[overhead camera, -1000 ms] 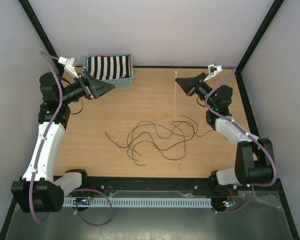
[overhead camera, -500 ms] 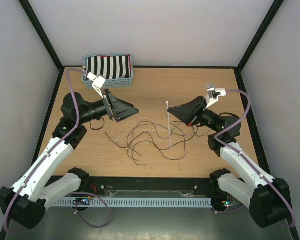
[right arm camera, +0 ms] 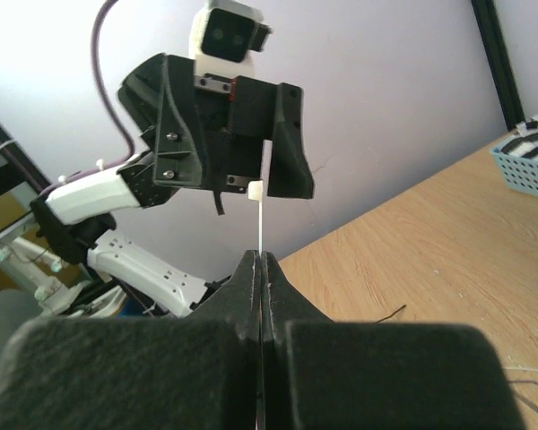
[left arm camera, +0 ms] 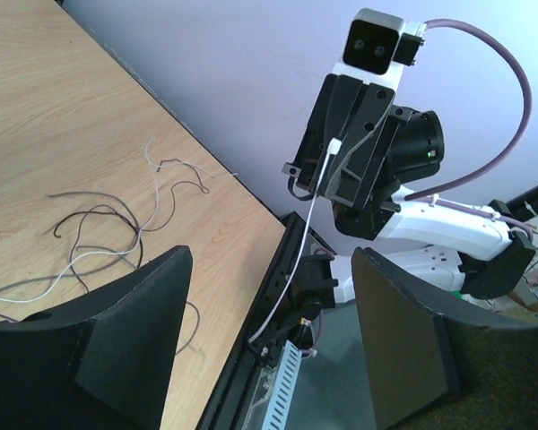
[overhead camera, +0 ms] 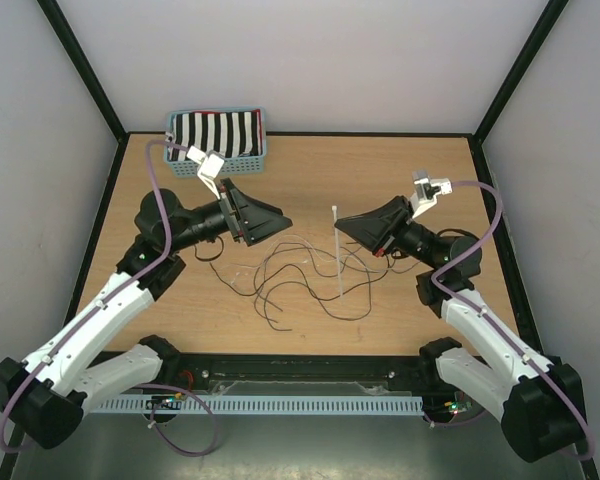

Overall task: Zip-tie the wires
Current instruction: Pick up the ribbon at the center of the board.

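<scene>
The wires (overhead camera: 310, 272) lie loose in curls on the wooden table, dark strands with a few pale ones; they also show in the left wrist view (left arm camera: 117, 224). My right gripper (overhead camera: 341, 223) is shut on a white zip tie (overhead camera: 337, 262) and holds it above the wires; in the right wrist view (right arm camera: 261, 262) the zip tie (right arm camera: 260, 224) sticks out past the closed tips. My left gripper (overhead camera: 280, 222) is open and empty, just left of the zip tie, facing the right gripper. In the left wrist view the zip tie (left arm camera: 298, 255) hangs between its fingers (left arm camera: 125, 340).
A blue basket (overhead camera: 258, 153) with a striped cloth stands at the back left and shows in the right wrist view (right arm camera: 529, 166). A black frame rail (overhead camera: 300, 368) runs along the table's near edge. Purple arm cables loop beside both arms.
Both grippers came forward from the back to the table's middle. In the last half second the left gripper moved a little right, closer to the zip tie; the right barely moved.
</scene>
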Controlling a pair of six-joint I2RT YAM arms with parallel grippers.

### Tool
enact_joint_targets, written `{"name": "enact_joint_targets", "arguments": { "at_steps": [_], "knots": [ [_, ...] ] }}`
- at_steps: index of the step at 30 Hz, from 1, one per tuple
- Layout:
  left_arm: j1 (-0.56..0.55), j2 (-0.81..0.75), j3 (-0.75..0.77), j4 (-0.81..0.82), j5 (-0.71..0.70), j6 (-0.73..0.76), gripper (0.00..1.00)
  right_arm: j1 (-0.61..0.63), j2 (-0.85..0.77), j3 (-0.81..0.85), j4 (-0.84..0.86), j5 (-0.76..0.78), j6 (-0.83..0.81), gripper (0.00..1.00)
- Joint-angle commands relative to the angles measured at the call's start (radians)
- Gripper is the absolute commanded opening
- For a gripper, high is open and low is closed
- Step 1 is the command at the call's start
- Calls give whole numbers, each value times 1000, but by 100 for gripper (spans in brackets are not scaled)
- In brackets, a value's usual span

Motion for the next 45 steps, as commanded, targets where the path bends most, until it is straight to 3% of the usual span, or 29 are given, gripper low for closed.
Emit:
{"name": "enact_joint_targets", "arguments": {
  "at_steps": [1, 5, 13, 20, 26, 45],
  "knots": [
    [-6, -2, -15, 66, -48, 12, 73, 27, -41, 35, -169, 115, -101, 0],
    [-3, -30, -48, 63, -125, 40, 72, 105, -96, 151, -547, 320, -366, 0],
    [18, -9, -64, 60, -173, 7, 69, 267, -90, 226, -771, 620, -616, 0],
    [17, 8, -57, 60, -206, -9, 66, 405, -65, 239, -806, 844, -759, 0],
    [-8, 39, -53, 60, -250, -38, 63, 468, -28, 232, -793, 941, -818, 0],
    [-235, 212, 38, 57, -579, 3, 60, 506, 34, 212, -756, 973, -854, 0]
  ]
}}
